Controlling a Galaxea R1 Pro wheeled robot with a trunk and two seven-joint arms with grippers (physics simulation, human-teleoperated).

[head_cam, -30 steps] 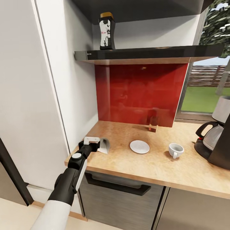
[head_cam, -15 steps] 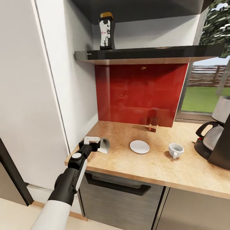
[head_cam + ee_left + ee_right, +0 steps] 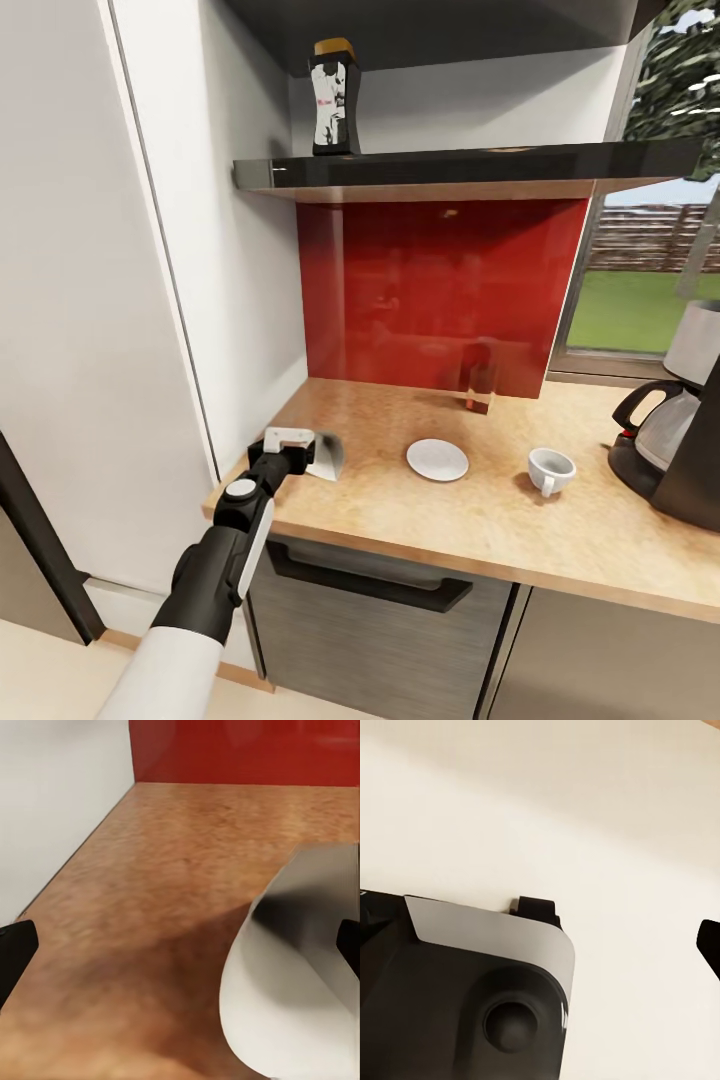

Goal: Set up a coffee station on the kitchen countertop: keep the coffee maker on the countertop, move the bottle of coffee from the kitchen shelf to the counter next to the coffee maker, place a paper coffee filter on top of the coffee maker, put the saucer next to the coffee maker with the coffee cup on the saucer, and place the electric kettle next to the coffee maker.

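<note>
The paper coffee filter (image 3: 328, 455) stands near the left end of the kitchen countertop (image 3: 480, 530). My left gripper (image 3: 300, 445) is open around it. In the left wrist view the filter (image 3: 300, 975) curves between the spread fingertips (image 3: 15, 949), close to the one on its side. The white saucer (image 3: 437, 460) and the coffee cup (image 3: 550, 470) lie apart further right. At the right edge stands the coffee maker (image 3: 700, 470) with its carafe. The bottle of coffee (image 3: 333, 97) is up on the kitchen shelf (image 3: 470, 162). The electric kettle is out of view. My right gripper (image 3: 540, 945) hangs open over the floor.
A red backsplash (image 3: 440, 290) backs the counter and a white wall panel (image 3: 230, 250) closes its left end. A dark drawer with a black handle (image 3: 370, 585) sits under the worktop. The right wrist view looks down on my own dark base (image 3: 465, 997) and pale floor.
</note>
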